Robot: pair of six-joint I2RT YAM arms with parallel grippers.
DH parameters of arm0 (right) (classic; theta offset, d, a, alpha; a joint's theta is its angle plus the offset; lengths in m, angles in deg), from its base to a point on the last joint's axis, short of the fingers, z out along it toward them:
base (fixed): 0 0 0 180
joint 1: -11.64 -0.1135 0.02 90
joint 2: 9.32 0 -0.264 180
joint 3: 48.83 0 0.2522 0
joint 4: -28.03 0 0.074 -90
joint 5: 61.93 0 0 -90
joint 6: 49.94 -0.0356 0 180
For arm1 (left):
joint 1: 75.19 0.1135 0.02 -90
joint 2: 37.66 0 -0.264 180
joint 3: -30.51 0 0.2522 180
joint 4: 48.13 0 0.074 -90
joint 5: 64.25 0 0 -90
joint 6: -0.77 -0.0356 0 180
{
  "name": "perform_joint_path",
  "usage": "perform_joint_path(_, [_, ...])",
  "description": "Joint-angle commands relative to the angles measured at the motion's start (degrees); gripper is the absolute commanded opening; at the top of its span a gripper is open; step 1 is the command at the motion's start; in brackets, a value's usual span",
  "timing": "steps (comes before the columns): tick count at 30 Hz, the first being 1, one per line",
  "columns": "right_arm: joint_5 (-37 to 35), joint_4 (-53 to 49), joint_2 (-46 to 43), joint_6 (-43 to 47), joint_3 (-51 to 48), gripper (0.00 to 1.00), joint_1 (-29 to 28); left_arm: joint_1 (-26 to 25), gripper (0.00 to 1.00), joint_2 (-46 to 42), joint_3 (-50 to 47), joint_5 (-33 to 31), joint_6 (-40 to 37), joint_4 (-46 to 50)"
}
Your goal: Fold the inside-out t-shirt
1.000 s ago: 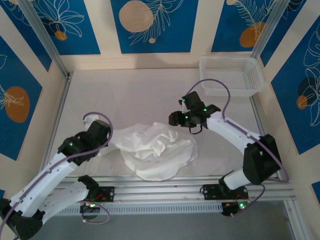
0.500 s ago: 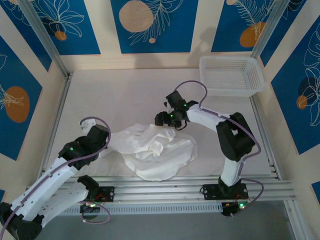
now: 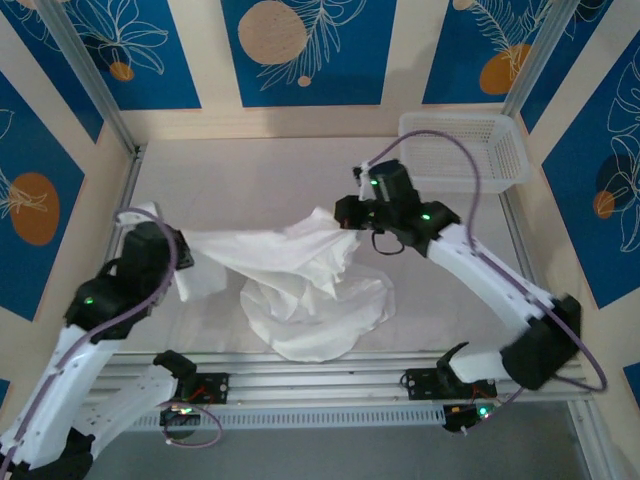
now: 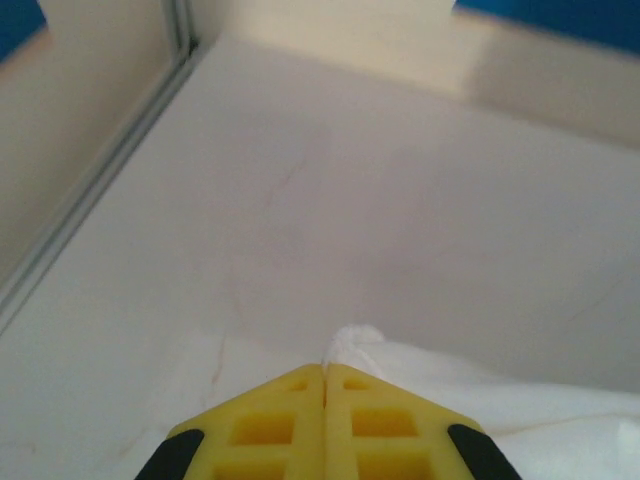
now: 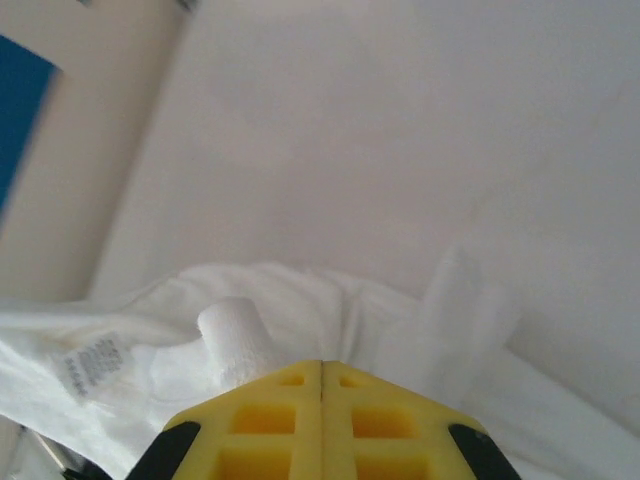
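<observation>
The white t-shirt [image 3: 310, 300] is stretched between the two grippers over the middle of the table [image 3: 250, 180], with its lower part heaped toward the near edge. The left gripper [image 4: 325, 372] is clamped tight on a bunched edge near the table's left side. The right gripper [image 5: 322, 365] is pinched closed on another fold, just beside a small label [image 5: 95, 360].
</observation>
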Motion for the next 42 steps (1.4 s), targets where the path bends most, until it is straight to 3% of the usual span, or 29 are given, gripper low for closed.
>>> perform_joint_path(1, [-4.04,-2.30,-6.34,1.70,-1.24,0.00,0.22,0.83,0.00,0.40,11.15,0.25,-7.53,-1.11])
perform_joint_path(3, [-4.32,-3.03,-10.35,2.38,-0.15,0.00,-0.09,0.77,0.00,1.19,16.97,3.82,-11.31,-3.22])
perform_joint_path(10, [-8.86,6.28,-24.65,8.68,3.57,0.00,-4.41,0.82,0.00,3.91,31.52,26.87,-23.02,-14.25])
perform_joint_path(16, [-3.13,8.69,-23.29,11.95,16.17,0.00,-5.67,0.82,0.00,9.75,42.55,33.18,-23.56,-16.68])
perform_joint_path(19, [-6.79,7.48,-19.48,15.35,22.02,0.00,-5.73,0.83,0.00,12.08,44.54,26.81,-23.22,-17.56])
perform_joint_path(22, [-11.76,5.67,-14.38,21.61,26.43,0.00,-5.16,0.83,0.00,16.82,48.71,7.59,-20.82,-11.14])
perform_joint_path(24, [-11.93,4.72,-10.66,22.48,28.06,0.00,-1.50,0.83,0.00,19.47,48.13,0.76,-22.84,-10.80])
perform_joint_path(28, [1.37,6.36,-1.79,14.35,28.55,0.00,12.91,1.07,0.00,25.44,42.37,-5.22,-27.89,-17.48])
perform_joint_path(33, [6.36,6.26,14.35,17.14,33.74,0.00,19.42,7.63,0.00,39.28,40.12,-5.03,-27.77,-22.40])
perform_joint_path(34, [7.57,5.39,18.28,18.06,35.69,0.09,20.51,9.71,0.00,42.85,40.03,-3.45,-26.28,-23.10])
perform_joint_path(35, [8.02,3.50,21.52,18.72,38.16,0.32,21.31,11.37,0.00,45.83,40.29,-0.85,-25.15,-23.98])
perform_joint_path(36, [7.25,0.28,25.29,18.98,42.21,0.55,22.17,13.06,0.11,49.49,41.28,2.54,-24.07,-24.47])
perform_joint_path(37, [6.86,-2.75,28.25,19.05,45.74,0.64,22.78,14.21,0.24,52.58,42.70,5.23,-23.52,-24.70])
perform_joint_path(39, [8.01,-9.11,33.73,19.72,54.38,0.69,24.35,16.16,0.41,58.48,47.03,11.86,-22.49,-23.89])
perform_joint_path(42, [10.78,-18.37,38.62,23.64,64.17,0.70,25.19,17.92,0.56,61.50,50.57,19.68,-20.64,-22.39])
